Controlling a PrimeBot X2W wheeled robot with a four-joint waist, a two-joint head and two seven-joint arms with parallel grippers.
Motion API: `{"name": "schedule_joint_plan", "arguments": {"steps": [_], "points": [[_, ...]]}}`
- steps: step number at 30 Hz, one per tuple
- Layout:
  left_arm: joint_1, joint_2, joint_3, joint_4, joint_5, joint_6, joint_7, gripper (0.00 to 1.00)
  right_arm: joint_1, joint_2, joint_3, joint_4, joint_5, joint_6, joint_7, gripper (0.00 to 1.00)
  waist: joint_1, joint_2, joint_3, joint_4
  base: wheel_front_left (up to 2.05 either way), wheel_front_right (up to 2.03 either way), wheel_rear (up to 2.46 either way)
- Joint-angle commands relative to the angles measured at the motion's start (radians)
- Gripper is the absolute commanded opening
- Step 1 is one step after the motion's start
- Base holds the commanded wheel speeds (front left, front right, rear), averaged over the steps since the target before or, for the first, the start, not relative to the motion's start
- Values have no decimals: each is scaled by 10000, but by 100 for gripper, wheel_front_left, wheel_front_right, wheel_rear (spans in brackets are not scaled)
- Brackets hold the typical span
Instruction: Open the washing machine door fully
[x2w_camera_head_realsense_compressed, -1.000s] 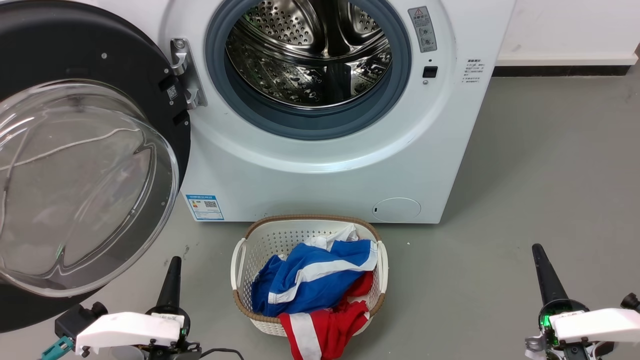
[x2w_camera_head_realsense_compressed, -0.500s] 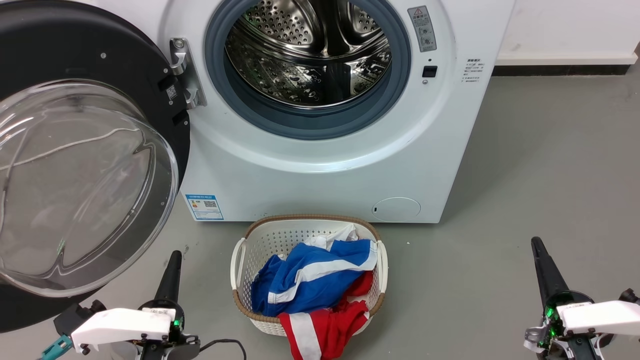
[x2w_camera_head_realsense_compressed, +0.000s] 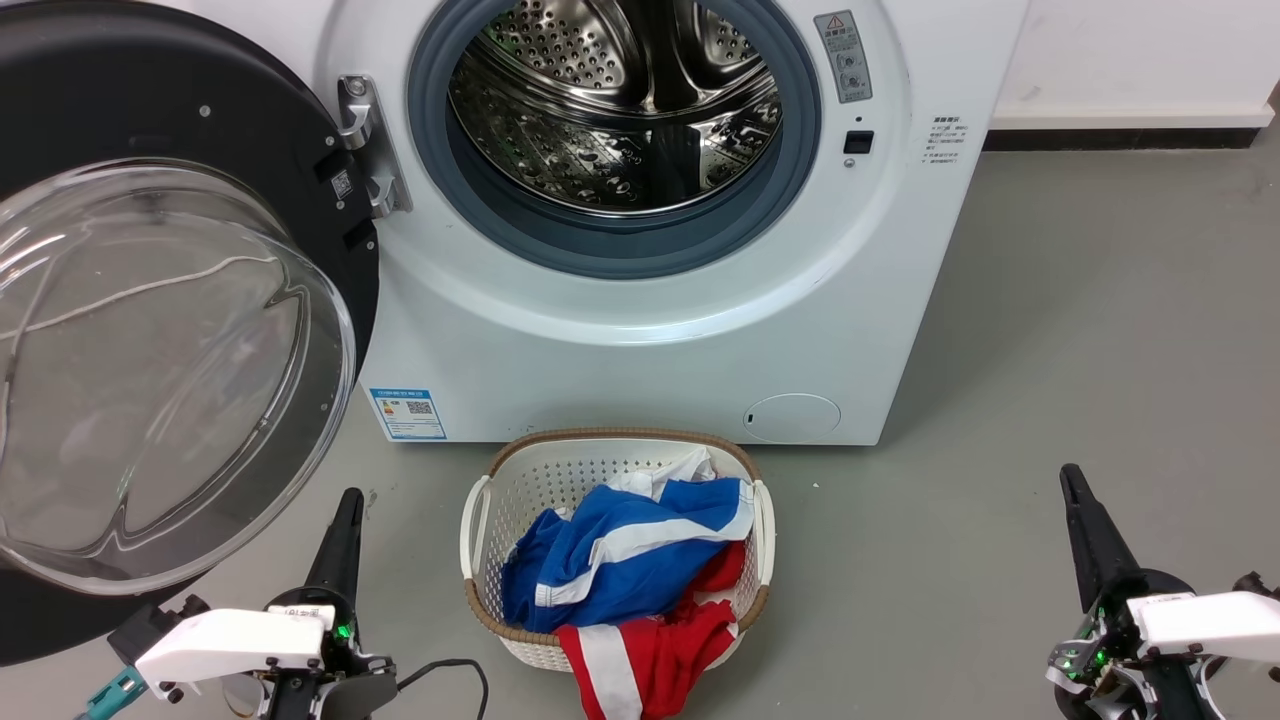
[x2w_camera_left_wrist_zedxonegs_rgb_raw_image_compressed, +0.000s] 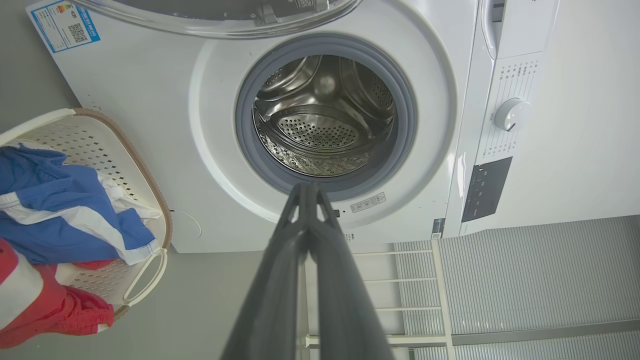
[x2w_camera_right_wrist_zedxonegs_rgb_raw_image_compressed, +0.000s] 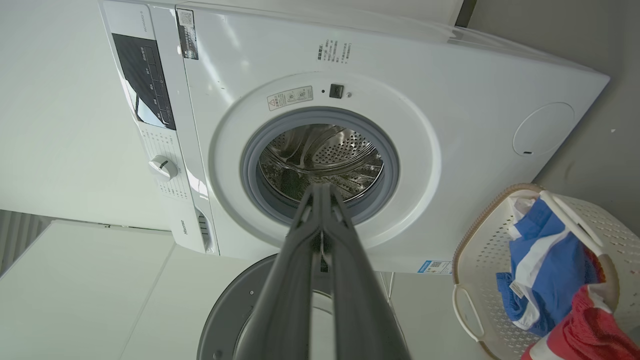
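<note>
Tool state: the left gripper (x2w_camera_head_realsense_compressed: 349, 497) has its 2 fingers pressed together at the tips with nothing between them, and it touches nothing. The right gripper (x2w_camera_head_realsense_compressed: 1068, 472) has its 2 fingers together in the same way, empty, above bare floor (x2w_camera_head_realsense_compressed: 1050, 330).

Task item: the washing machine door (x2w_camera_head_realsense_compressed: 170, 330) stands swung wide on its hinge (x2w_camera_head_realsense_compressed: 365, 150), ahead of and to the outer left of the left gripper. The lower rim of its glass bowl is near that gripper's tips but apart from them.

The washing machine (x2w_camera_head_realsense_compressed: 640, 340) stands ahead of both grippers. Its opening is exposed, with the grey gasket (x2w_camera_head_realsense_compressed: 600, 245) ringing the steel drum (x2w_camera_head_realsense_compressed: 615, 110). In each wrist view the closed tips point toward that opening.

The laundry basket (x2w_camera_head_realsense_compressed: 478, 520) sits on the floor between the 2 grippers, touching neither. It holds a blue garment (x2w_camera_head_realsense_compressed: 620, 560) and a red garment (x2w_camera_head_realsense_compressed: 650, 650).
</note>
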Motion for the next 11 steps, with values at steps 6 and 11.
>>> {"name": "schedule_joint_plan", "arguments": {"steps": [6, 11], "points": [[-218, 20, 67, 42, -596, -105, 162, 0, -295, 4, -55, 112, 585, 4, 175, 0, 0, 0, 5, -5, 0, 0, 0], [-271, 19, 97, 82, -979, -133, 249, 0, -379, 17, -82, 192, 932, 4, 283, 0, 0, 0, 9, -9, 0, 0, 0]]}}
